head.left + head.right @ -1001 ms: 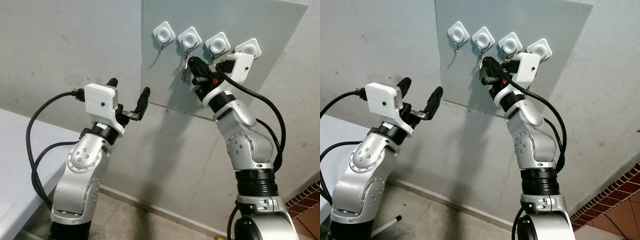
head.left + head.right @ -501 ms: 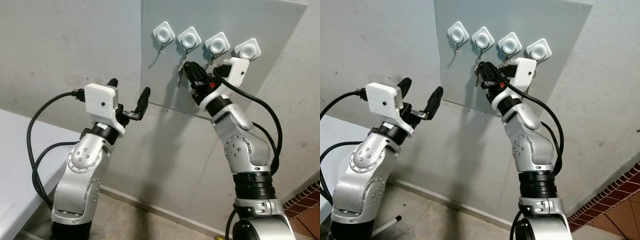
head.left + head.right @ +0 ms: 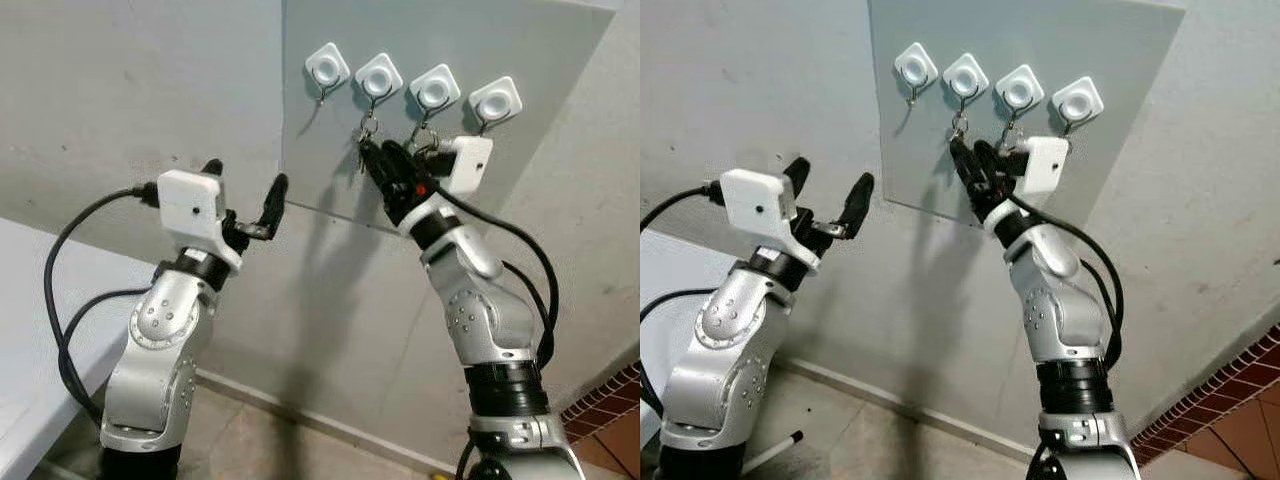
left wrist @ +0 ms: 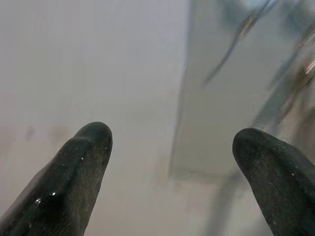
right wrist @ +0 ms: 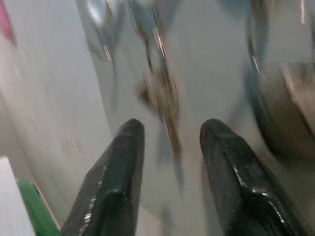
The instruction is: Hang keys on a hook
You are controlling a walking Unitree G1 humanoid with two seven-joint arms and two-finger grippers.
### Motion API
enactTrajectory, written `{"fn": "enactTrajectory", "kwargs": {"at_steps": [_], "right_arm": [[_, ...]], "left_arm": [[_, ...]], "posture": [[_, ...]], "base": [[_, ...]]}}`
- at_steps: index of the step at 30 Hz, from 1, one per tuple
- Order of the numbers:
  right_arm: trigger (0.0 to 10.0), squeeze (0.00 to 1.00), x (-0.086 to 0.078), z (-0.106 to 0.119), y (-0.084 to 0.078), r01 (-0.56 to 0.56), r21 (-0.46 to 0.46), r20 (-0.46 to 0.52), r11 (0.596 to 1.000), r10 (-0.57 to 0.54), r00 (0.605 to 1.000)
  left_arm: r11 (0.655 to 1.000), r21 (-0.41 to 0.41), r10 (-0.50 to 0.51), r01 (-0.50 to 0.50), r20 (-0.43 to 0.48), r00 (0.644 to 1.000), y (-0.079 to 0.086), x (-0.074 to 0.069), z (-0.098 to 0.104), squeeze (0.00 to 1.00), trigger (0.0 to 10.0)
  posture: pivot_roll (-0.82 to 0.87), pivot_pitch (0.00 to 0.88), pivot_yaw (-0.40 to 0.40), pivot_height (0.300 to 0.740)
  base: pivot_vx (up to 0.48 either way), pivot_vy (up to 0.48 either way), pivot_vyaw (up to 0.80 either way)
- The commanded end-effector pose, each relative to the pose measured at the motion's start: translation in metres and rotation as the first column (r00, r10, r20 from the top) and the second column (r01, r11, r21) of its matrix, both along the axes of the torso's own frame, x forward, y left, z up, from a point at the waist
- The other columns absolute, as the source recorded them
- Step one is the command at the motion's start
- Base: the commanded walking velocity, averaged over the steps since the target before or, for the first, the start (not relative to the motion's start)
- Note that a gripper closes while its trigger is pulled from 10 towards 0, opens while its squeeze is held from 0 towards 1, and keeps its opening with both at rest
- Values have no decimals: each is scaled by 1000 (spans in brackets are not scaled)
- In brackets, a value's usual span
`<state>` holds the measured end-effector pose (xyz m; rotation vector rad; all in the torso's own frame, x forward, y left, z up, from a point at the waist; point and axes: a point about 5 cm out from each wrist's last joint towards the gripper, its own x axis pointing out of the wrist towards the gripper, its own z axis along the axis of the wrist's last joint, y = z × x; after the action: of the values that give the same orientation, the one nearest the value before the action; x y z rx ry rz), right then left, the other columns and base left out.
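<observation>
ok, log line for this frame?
phase: release after hang | keys: hanging on second hook | right gripper: open, just below keys | left gripper: open, idle, raised by panel edge

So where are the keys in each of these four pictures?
Left eye: keys hang under the second hook from the left, above the right claw.
Right eye: same hook, upper middle.
Right wrist: blurred, beyond the fingertips.
Left wrist: too blurred to tell.
Shared landmark: the grey board.

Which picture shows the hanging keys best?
The right eye view: the keys hang sharp from the second hook, just above the right gripper. The left eye view matches it. The right wrist view blurs them.
</observation>
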<state>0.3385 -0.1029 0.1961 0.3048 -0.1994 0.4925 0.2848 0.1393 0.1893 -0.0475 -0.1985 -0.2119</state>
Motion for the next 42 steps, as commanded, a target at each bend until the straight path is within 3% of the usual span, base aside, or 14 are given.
{"fn": "enactTrajectory", "kwargs": {"at_steps": [1, 5, 13, 16, 19, 21, 24, 27, 31, 38, 39, 40, 41, 42], "right_arm": [[10000, 1000, 0, -6, -1, 4, -24, -6, 1000, -4, 1000], [10000, 1000, -3, -24, -1, 2, -62, -33, 998, -4, 999], [10000, 1000, -13, -91, -10, 18, -201, -164, 979, -52, 985], [10000, 1000, -18, -114, -15, 16, -258, -218, 966, -75, 973], [10000, 1000, -28, -143, -24, 20, -315, -305, 949, -122, 945], [10000, 1000, -29, -149, -25, 23, -324, -319, 946, -132, 938], [10000, 1000, -40, -171, -32, 8, -393, -375, 919, -168, 912], [10000, 1000, -41, -174, -33, 6, -402, -375, 916, -171, 911], [10000, 1000, -77, -223, -60, -1, -498, -552, 867, -316, 772], [10000, 1000, -103, -245, -73, -12, -555, -609, 832, -397, 687], [10000, 231, -110, -250, -74, -26, -553, -630, 833, -398, 667], [10000, 231, -110, -250, -74, -26, -553, -630, 833, -398, 667], [10000, 0, -116, -254, -74, -33, -556, -643, 831, -404, 651], [10000, 0, -121, -258, -75, -39, -560, -656, 827, -415, 630]], "left_arm": [[1000, -15, 25, -25, -17, 1000, 3, 1, -6, 0, 10000], [999, -2, 46, -46, -64, 997, 6, 1, -23, 0, 10000], [990, 16, 140, -140, -264, 954, 22, -1, -97, 0, 10000], [983, 50, 184, -178, -331, 925, 27, -3, -121, 0, 10000], [967, 171, 239, -191, -333, 912, 29, -10, -145, 0, 10000], [962, 191, 249, -194, -330, 910, 30, -11, -149, 0, 10000], [969, 190, 230, -161, -442, 867, 30, -18, -177, 0, 10000], [969, 189, 229, -159, -448, 865, 30, -19, -181, 0, 10000], [981, 188, 164, -56, -629, 760, 28, -45, -224, 0, 10000], [976, 196, 210, -96, -722, 659, 34, -63, -244, 0, 10000], [977, 191, 208, -97, -735, 646, 33, -67, -247, 0, 10000], [977, 191, 208, -97, -735, 646, 33, -67, -247, 0, 10000], [978, 185, 203, -96, -747, 633, 33, -70, -250, 0, 10000], [978, 187, 204, -93, -760, 617, 33, -74, -253, 0, 10000]], "posture": [[-36, 0, -51, 740], [-38, 0, -47, 740], [-44, 0, -37, 740], [-44, 0, -34, 740], [-44, 0, -30, 740], [-44, 0, -30, 740], [-44, 0, -28, 740], [-46, 0, -27, 740], [-66, 0, -14, 740], [-80, 0, 1, 740], [-87, 0, 8, 740], [-87, 0, 8, 740], [-89, 0, 10, 740], [-91, 0, 11, 740]], "base": [[0, 0, 0], [0, 0, 0], [0, 0, 0], [0, 0, 0], [0, 0, 0], [0, 0, 0], [0, 0, 0], [0, 0, 0], [0, 0, 0], [0, 0, 0], [0, 0, 0], [0, 0, 0], [0, 0, 0], [0, 0, 0]]}}
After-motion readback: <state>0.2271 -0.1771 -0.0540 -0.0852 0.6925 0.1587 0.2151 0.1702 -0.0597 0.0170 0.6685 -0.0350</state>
